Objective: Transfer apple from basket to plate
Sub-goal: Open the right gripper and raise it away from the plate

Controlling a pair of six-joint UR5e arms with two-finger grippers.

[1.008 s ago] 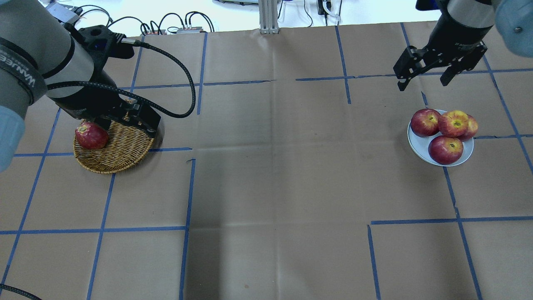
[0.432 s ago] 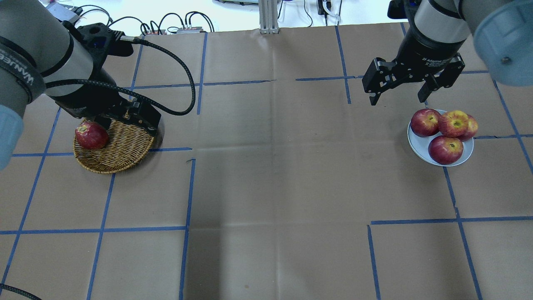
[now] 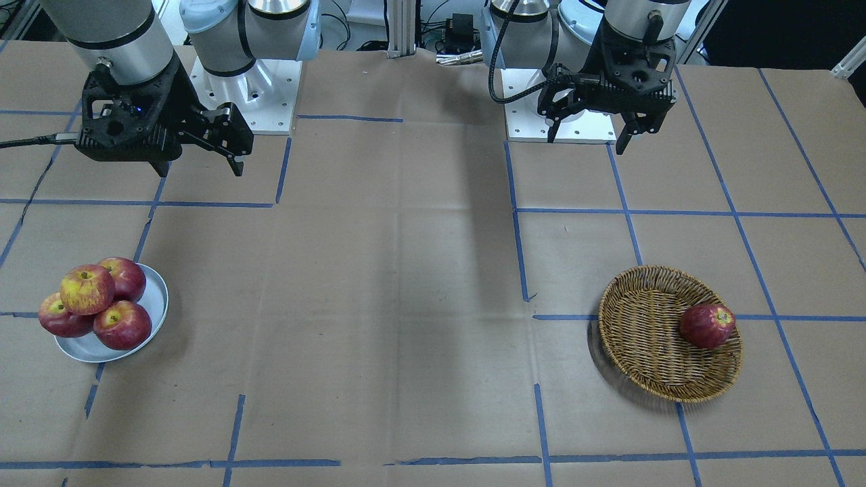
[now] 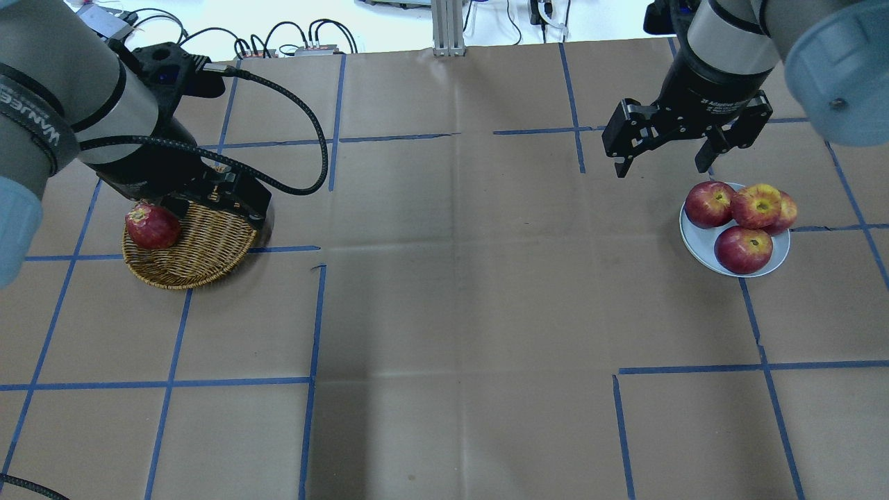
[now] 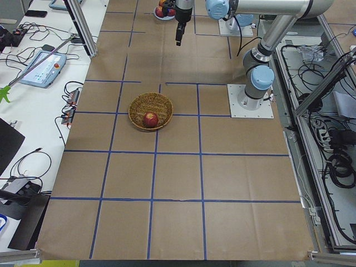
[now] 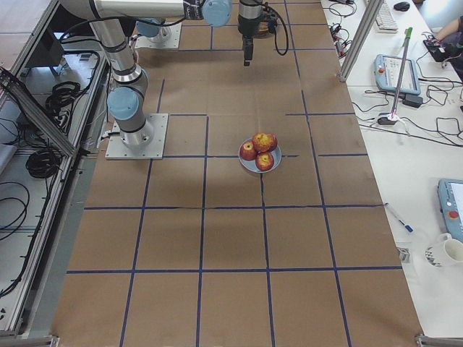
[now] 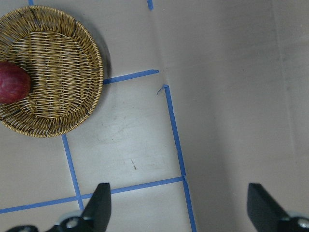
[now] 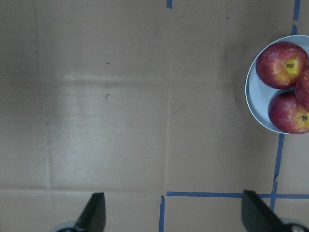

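The yellow, red-streaked apple [image 4: 757, 205] lies on top of three darker red apples on the grey-white plate [image 4: 700, 243] at the right; it also shows in the front view [image 3: 86, 289]. The wicker basket [image 4: 208, 243] at the left holds one dark red apple [image 4: 151, 226]. My right gripper [image 4: 660, 167] is open and empty, in the air up and to the left of the plate. My left gripper [image 3: 586, 138] is open and empty, high above the table on the robot's side of the basket [image 3: 643, 331]; in the overhead view it covers the basket's far rim.
Brown paper with blue tape lines [image 4: 312, 312] covers the table. Cables and an aluminium post [image 4: 448, 28] stand at the far edge. The two arm bases [image 3: 250, 88] stand at the robot's side.
My right gripper has moved left and slightly nearer, from beyond the plate to its upper left. The left arm, basket and apples have not moved.
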